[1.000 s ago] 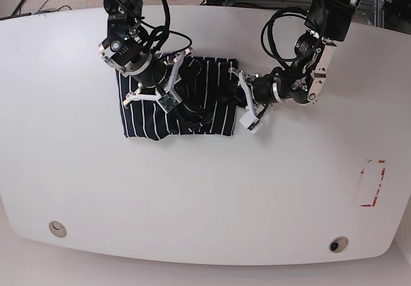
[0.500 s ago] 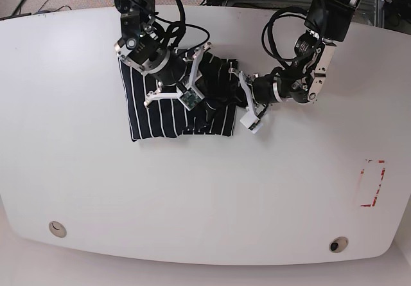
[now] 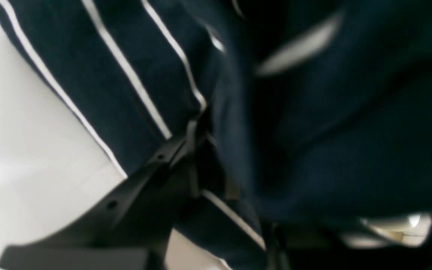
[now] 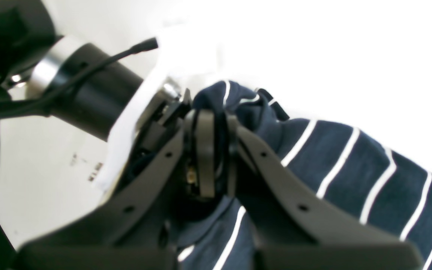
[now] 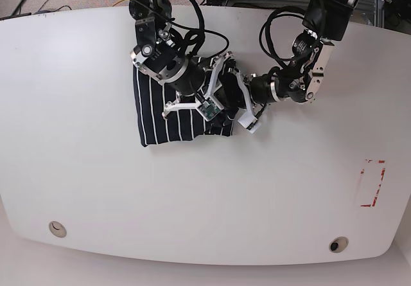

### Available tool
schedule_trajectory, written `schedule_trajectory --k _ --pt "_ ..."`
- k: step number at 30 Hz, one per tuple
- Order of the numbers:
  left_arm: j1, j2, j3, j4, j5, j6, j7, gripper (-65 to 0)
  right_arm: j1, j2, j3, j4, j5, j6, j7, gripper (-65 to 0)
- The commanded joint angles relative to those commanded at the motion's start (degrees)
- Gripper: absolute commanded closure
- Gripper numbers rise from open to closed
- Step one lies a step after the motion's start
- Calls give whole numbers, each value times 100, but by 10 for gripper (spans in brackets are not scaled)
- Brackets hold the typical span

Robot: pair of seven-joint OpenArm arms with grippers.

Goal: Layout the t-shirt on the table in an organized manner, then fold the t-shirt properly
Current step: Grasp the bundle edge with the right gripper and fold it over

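The t-shirt (image 5: 164, 116), black with thin white stripes, lies bunched on the white table (image 5: 205, 196) at the far middle. In the right wrist view my right gripper (image 4: 212, 123) is shut on a gathered fold of the t-shirt (image 4: 351, 168), right beside my left gripper's white-framed end (image 4: 152, 93). In the base view the right gripper (image 5: 221, 80) and left gripper (image 5: 236, 88) meet at the shirt's right edge. The left wrist view is blurred. Striped fabric (image 3: 144, 56) drapes over my left gripper (image 3: 216, 150), one dark finger (image 3: 152, 165) shows, and it looks shut on the cloth.
A small red outline mark (image 5: 372, 183) sits near the table's right edge. Two round holes (image 5: 57, 229) (image 5: 338, 243) lie along the near edge. Black cables (image 5: 282, 29) loop from both arms above the far side.
My right arm has swept to the right across the shirt, carrying its left part over toward the left gripper. The shirt's footprint has narrowed and shifted right. The left arm has hardly moved.
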Motion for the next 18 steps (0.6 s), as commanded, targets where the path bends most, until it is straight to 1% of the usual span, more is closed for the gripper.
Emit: schedule_trajectory --k 7,11,14,15,18 --pt "0 9 0 18 0 -9 0 -86 185 0 0 -396 26 0 26 -13" --pt "0 9 0 123 0 -105 0 -86 264 -9 0 -536 26 0 35 -13" --pt "0 9 -9 132 0 -114 0 -86 290 -9 0 -607 26 0 35 -16" --pt "0 9 -18 132 0 -114 0 -86 290 -9 0 -624 26 0 35 -27" --pt "0 9 -26 132 -9 -114 0 -86 290 -9 0 -615 26 0 35 -143"
